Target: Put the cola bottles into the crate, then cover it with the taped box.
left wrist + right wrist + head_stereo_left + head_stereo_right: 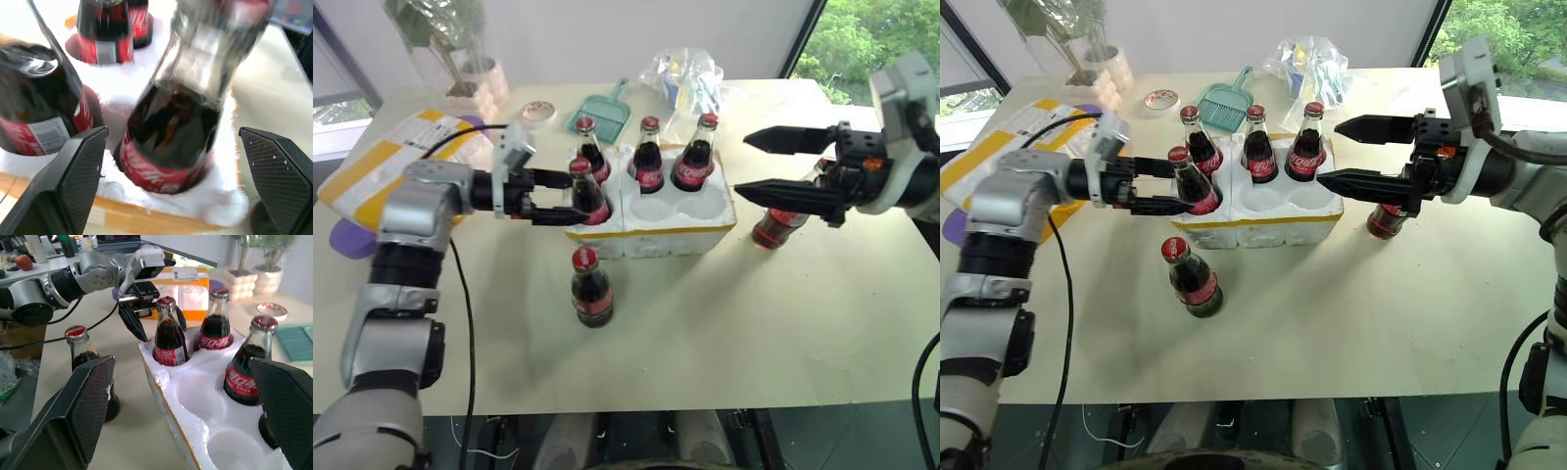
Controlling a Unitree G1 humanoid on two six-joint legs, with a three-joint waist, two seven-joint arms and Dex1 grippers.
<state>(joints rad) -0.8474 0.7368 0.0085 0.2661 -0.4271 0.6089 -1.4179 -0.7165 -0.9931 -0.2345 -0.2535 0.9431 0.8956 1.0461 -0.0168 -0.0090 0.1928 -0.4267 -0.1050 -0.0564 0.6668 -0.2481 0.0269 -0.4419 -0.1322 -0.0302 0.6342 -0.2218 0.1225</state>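
4 cola bottles [649, 157] stand in crate [680, 238].

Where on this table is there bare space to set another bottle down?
The near tabletop is bare, bordered by the white foam crate behind and the lone standing cola bottle to its left. It is crowded behind the crate around the green dustpan and the clear plastic bag.

Red-capped cola bottles [649, 157] — white crate [677, 223]
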